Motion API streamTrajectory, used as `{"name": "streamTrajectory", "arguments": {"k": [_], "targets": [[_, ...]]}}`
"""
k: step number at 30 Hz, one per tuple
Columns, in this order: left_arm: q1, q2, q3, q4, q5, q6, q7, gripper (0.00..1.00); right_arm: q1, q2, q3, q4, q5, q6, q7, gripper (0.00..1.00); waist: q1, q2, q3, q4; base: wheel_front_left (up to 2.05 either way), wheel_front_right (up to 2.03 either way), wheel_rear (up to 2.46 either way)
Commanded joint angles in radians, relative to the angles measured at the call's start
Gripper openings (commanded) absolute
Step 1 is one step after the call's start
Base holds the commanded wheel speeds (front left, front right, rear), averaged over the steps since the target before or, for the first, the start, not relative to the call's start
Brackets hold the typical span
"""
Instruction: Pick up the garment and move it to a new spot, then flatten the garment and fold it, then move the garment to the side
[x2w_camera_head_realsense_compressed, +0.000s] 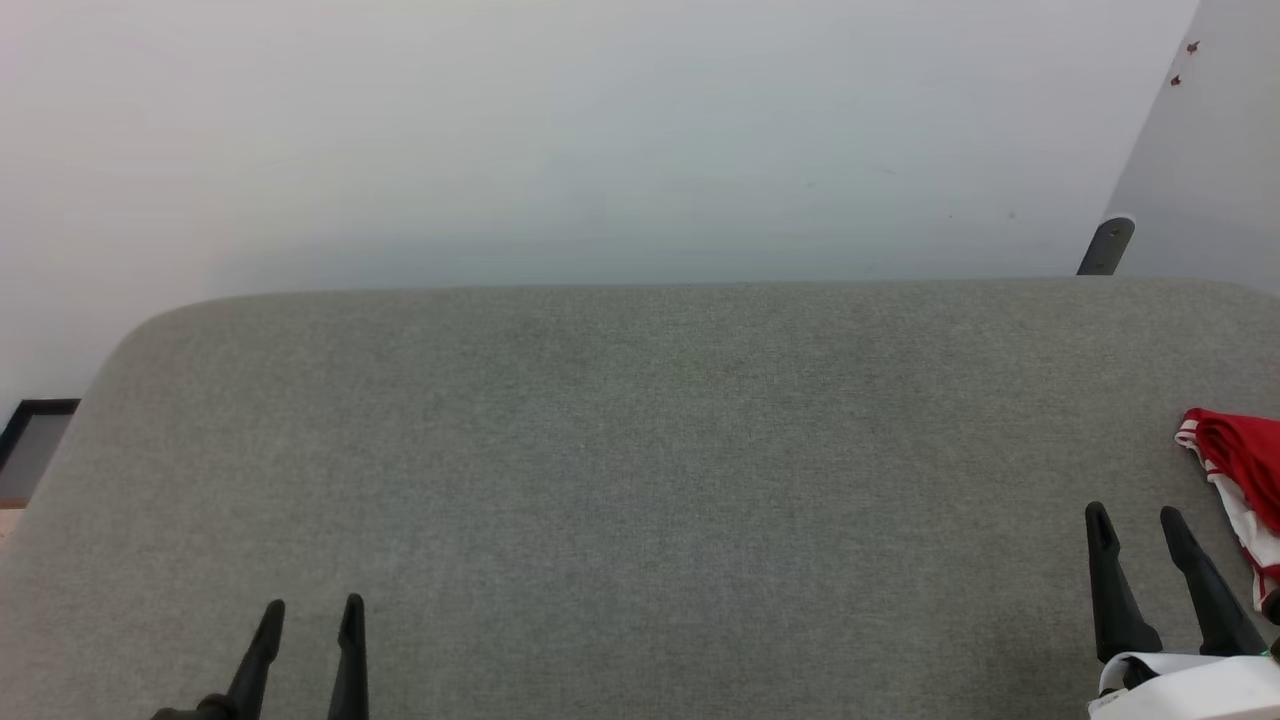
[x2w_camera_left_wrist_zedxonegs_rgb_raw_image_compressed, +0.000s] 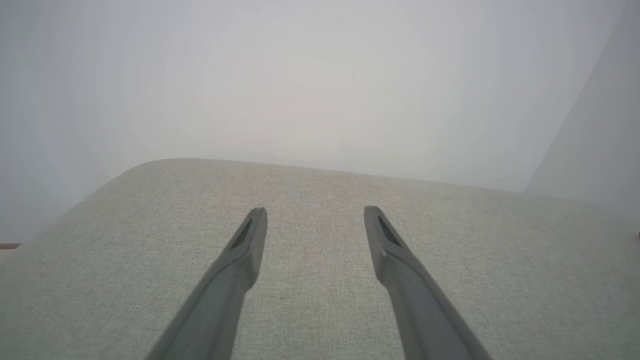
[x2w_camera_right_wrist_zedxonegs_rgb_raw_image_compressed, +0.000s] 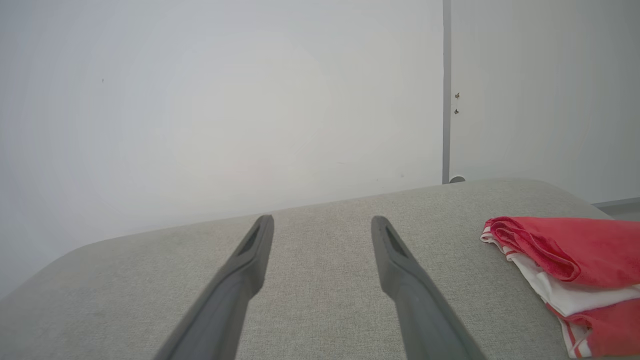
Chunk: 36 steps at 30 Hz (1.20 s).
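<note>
Fits two stages alike: garment (x2w_camera_head_realsense_compressed: 1240, 470) in a loose red-and-white stack at the right edge of the grey surface (x2w_camera_head_realsense_compressed: 600, 440), so could be a heap waiting for pickup, or a folded piece already put aside. Cannot settle which from the layers in the right wrist view: red fold rolled over on top, white layer and striped trim beneath, no lettering on show. Leaves the next move unsettled as well; judges only the right tool (x2w_camera_head_realsense_compressed: 1133, 510) the nearer of the two to the cloth. Shows that tool at near right, fingers spread wide and pointing far, gripping nothing, just beside the garment's left edge without touching it. Shows the left tool (x2w_camera_head_realsense_compressed: 313, 603) at near left, likewise spread wide and empty, over bare fabric and well apart from the garment. Shows the tips of neither resting on the surface; both hang well above it.
</note>
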Motion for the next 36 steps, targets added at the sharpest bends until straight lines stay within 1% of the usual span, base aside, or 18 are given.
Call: {"name": "streamTrajectory", "arguments": {"k": [1, 13, 14, 18, 36], "targets": [[0.001, 0.002, 0.001, 0.001, -0.002, -0.003, 0.001, 1.0, 0.015, 0.003, 0.0, -0.003, 0.006, -0.001, -0.003, 1.0, 0.0, 0.0, 0.0, 0.0, 0.0, 0.0, 0.0], [-0.006, 0.003, 0.012, -0.002, -0.013, -0.003, 0.001, 1.0, 0.007, 0.004, 0.015, 0.003, 0.012, -0.001, 0.003, 1.0, 0.0, 0.0, -0.001, -0.001, 0.0, 0.0, 0.0], [-0.002, 0.001, 0.011, 0.0, -0.01, 0.0, 0.0, 0.0, 0.0, 0.005, 0.015, 0.003, 0.006, 0.0, 0.001, 0.0, 0.0001, 0.0, -0.001, -0.001, 0.0, 0.0, 0.0], [0.011, -0.015, 0.003, 0.038, -0.014, 0.0, 0.001, 0.0, 0.013, 0.013, 0.017, 0.043, 0.01, 0.0, 0.003, 0.0, 0.0, 0.0, -0.001, -0.001, 0.0, 0.0, 0.0], [-0.057, -0.033, 0.013, 0.066, -0.323, 0.0, 0.09, 0.0, -0.03, 0.027, 0.002, 0.087, 0.299, 0.0, 0.053, 0.0, 0.0, 0.0, 0.006, -0.004, 0.0, 0.0, 0.0]]}}
